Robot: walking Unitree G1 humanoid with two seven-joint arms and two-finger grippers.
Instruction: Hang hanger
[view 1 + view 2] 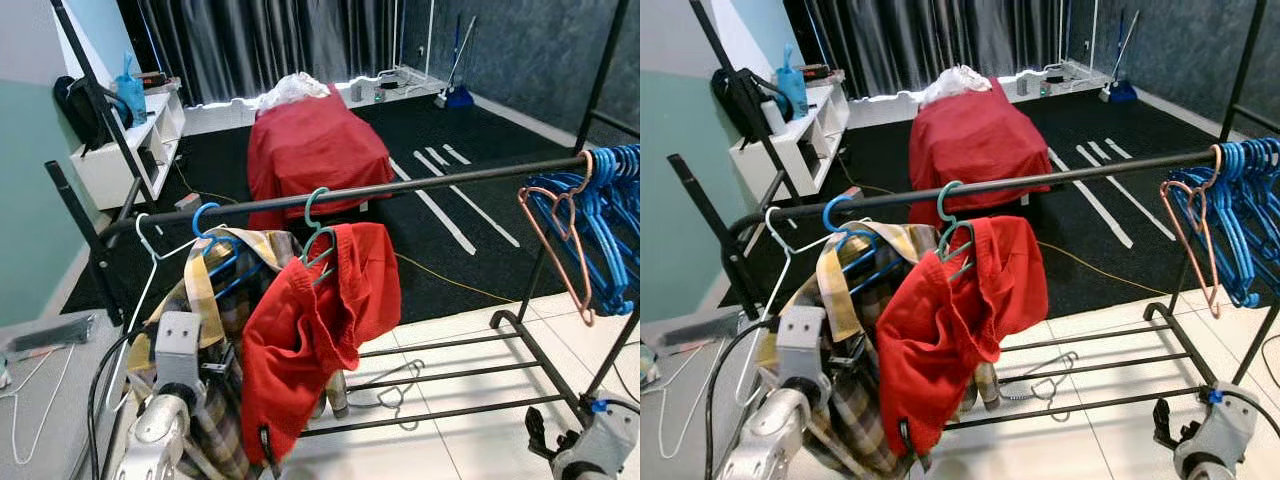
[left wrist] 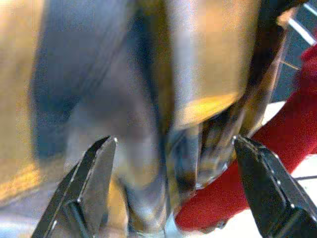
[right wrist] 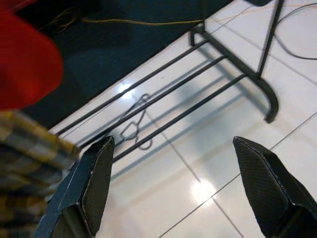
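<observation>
Red garment [image 1: 315, 330] on teal hanger [image 1: 318, 235] hangs from the rack rail [image 1: 400, 187], plaid shirt [image 1: 215, 300] beside it. Left gripper [image 2: 173, 183] fingers spread wide, against the plaid shirt below the rail. Right gripper [image 3: 181, 191] spread wide, low beside the rack, holding nothing.

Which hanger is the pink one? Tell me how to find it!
Look at the long black clothes rail that crosses the room in front of the red-covered bed. Follow it to the robot's right, to the bunch of blue hangers. The pink hanger hangs on the bunch's near side: thin, bare, and the only one that isn't blue.
</observation>
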